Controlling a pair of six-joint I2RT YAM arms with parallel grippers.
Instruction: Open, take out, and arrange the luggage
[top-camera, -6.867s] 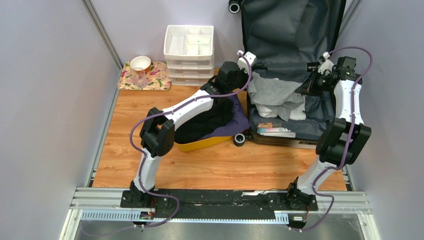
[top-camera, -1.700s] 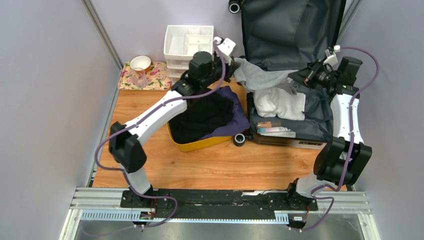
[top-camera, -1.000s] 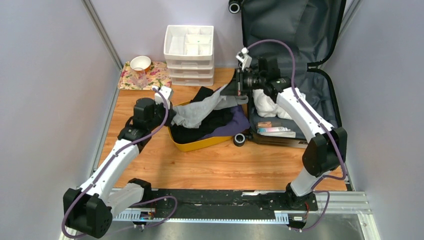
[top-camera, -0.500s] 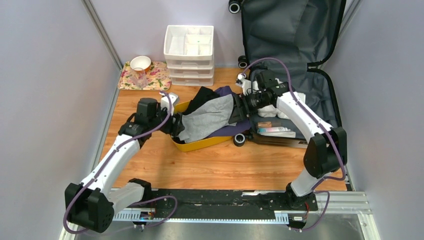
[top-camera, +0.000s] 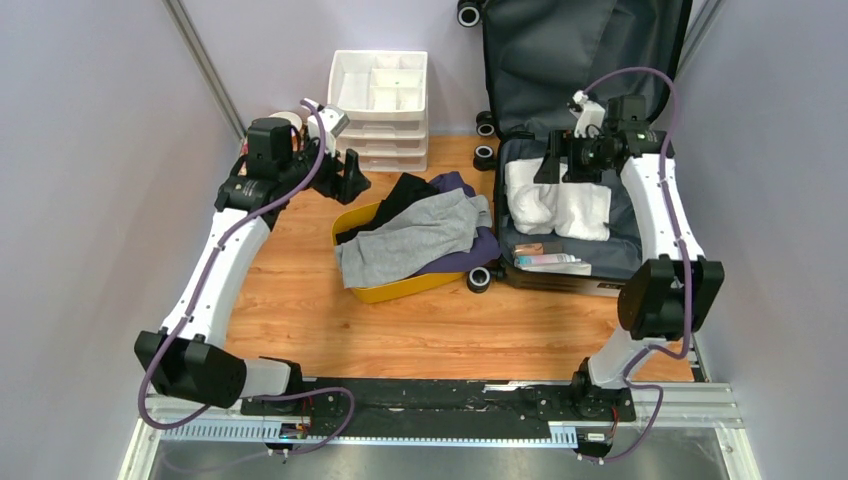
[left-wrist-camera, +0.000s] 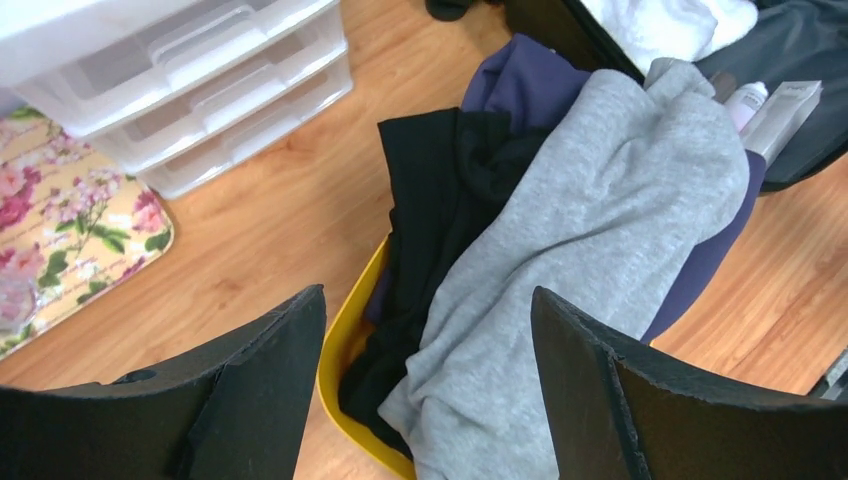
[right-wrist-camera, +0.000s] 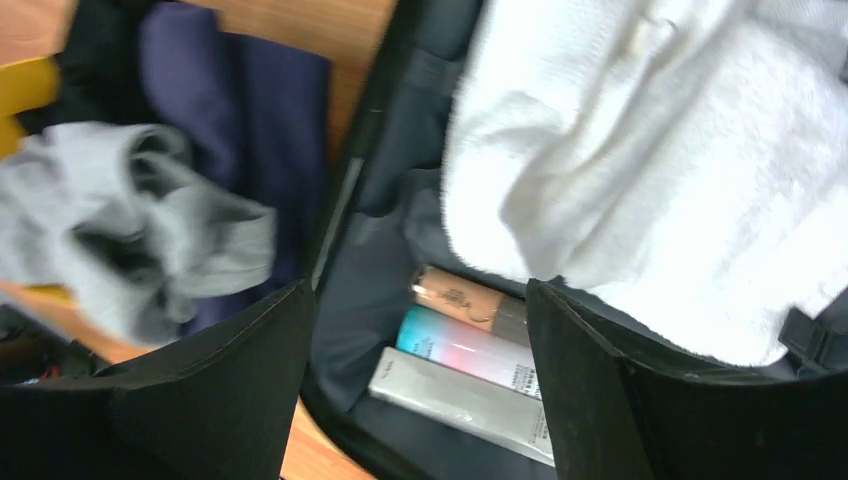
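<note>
Two grippers: left gripper, right gripper being held wide apart, gripping nothing.
Suitcase: lying open under right gripper.

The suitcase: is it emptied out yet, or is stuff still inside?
Not empty. The suitcase lies open, with white towels and a few cosmetic tubes still in its lower half.

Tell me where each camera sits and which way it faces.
Top external: above, behind the bases, looking down; both arms show.
Left wrist: on the left arm, facing down at the grey garment in the yellow bin; open fingers show.
Right wrist: on the right arm, facing down into the luggage at white towels; open fingers show.
Shared: all three see the grey garment.
</note>
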